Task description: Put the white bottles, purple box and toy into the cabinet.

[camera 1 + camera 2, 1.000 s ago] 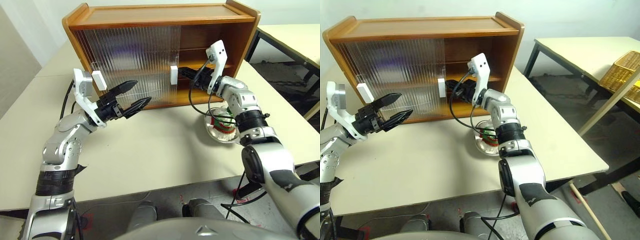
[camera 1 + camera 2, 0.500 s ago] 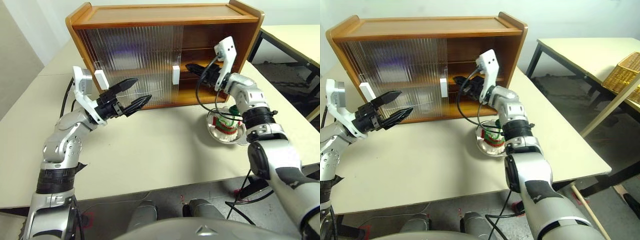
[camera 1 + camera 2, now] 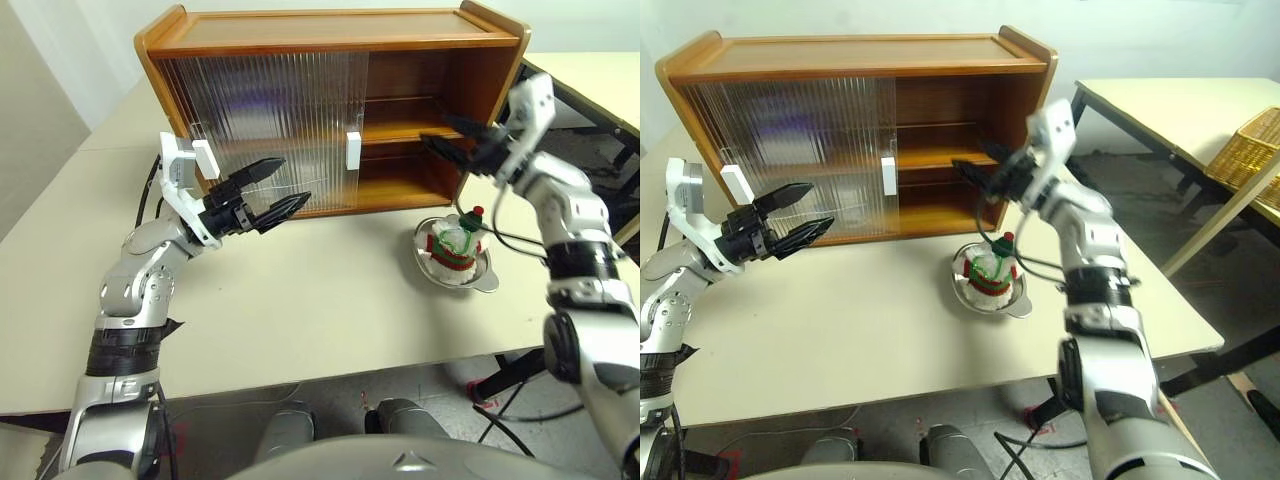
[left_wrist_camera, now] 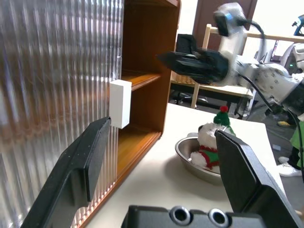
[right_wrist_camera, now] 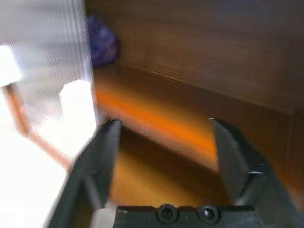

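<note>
Right pincer (image 5: 164,142) view reveals purple box (image 5: 100,46) inside cabinet (image 5: 199,57).

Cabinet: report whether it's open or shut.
Partly open. The cabinet's right half stands uncovered, bare wooden shelves showing, while the ribbed sliding doors cover the left half.

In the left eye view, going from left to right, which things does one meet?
Left gripper → white door handle → toy in the steel bowl → right gripper's arm.
</note>
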`<state>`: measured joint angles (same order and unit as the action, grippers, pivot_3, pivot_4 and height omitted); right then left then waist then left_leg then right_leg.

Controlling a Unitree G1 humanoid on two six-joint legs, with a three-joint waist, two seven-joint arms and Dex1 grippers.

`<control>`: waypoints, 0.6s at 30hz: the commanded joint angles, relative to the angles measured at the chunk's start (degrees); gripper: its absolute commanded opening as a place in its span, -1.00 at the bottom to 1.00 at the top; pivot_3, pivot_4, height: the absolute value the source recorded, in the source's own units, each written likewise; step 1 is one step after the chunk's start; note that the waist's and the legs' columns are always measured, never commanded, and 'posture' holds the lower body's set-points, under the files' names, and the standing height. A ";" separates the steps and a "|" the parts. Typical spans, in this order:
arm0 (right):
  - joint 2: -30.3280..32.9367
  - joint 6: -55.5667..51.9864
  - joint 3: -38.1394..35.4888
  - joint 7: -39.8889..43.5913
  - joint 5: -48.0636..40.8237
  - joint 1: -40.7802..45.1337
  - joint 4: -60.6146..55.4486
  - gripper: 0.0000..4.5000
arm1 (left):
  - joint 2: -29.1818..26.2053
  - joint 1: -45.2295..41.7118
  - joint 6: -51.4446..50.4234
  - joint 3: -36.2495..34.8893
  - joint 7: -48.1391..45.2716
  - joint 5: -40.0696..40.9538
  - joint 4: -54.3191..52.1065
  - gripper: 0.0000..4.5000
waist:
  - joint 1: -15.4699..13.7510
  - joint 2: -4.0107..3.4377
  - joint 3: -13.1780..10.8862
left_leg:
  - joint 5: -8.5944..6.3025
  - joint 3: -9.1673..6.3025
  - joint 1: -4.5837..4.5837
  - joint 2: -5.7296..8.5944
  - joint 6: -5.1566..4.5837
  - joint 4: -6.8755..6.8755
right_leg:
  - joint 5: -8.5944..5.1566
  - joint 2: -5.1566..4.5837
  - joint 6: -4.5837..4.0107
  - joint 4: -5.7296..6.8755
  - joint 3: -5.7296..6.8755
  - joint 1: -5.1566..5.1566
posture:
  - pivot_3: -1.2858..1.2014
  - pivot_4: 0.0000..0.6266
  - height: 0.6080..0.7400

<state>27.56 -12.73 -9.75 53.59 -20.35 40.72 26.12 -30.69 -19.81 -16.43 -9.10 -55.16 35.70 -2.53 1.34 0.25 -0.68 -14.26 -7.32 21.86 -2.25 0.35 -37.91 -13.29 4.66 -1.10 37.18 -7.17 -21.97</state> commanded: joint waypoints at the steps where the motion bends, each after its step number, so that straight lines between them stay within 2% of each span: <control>1: 1.64 -2.84 -1.81 2.37 -3.70 -4.83 -5.73 0.99 | -0.17 0.16 0.08 0.18 -0.72 -0.46 0.33 1.00 | 0.30 -0.03 -0.02 | 0.00 0.02 0.00 -0.01 0.00 -0.01 | 0.01 0.00 -0.01 0.01 -0.04 -0.03 | -0.03 -1.00 1.00; 3: 3.20 -5.72 -3.31 4.51 -7.06 -8.57 -9.44 0.99 | -0.38 -0.09 -0.08 0.11 -1.04 -0.45 0.66 1.00 | 0.70 -0.04 -0.02 | 0.00 0.30 -0.04 0.20 0.00 -0.04 | 0.05 0.07 0.04 0.01 -0.02 -0.01 | -0.04 -1.00 1.00; 5: 4.74 -7.09 -4.54 5.80 -9.15 -11.73 -12.03 0.99 | -0.60 -0.43 -0.21 0.11 -1.41 -0.50 1.09 1.00 | 0.98 -0.04 -0.02 | 0.01 0.31 -0.08 0.24 0.00 -0.10 | -0.20 0.25 0.54 0.00 -0.10 0.05 | -0.04 -1.00 1.00; 12: 8.12 -8.28 -7.07 7.49 -12.51 -20.26 -18.28 0.99 | -0.48 -1.96 -0.18 0.69 -2.35 -0.94 2.67 1.00 | 2.06 0.01 -0.05 | 0.04 0.18 -1.08 0.30 -0.03 -0.11 | -0.27 0.46 0.59 -0.02 -0.12 1.10 | -0.06 -1.00 1.00; 18: 9.10 -8.51 -7.01 8.05 -12.85 -24.63 -17.82 0.99 | -0.31 -2.50 0.11 0.79 -2.93 -1.11 3.63 1.00 | 2.63 -0.01 -0.05 | -0.01 -0.14 -0.90 0.37 0.06 -0.09 | -0.33 0.18 0.59 -0.11 -0.13 1.01 | -0.06 -1.00 1.00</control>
<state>36.36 -21.06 -16.56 61.38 -33.04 16.72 8.24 -30.87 -21.36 -16.46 -8.71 -57.73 35.41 0.20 3.97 0.25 -0.73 -14.29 -7.48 20.99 -1.88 0.43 -37.97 -13.66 4.84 -0.51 37.05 -7.29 -20.98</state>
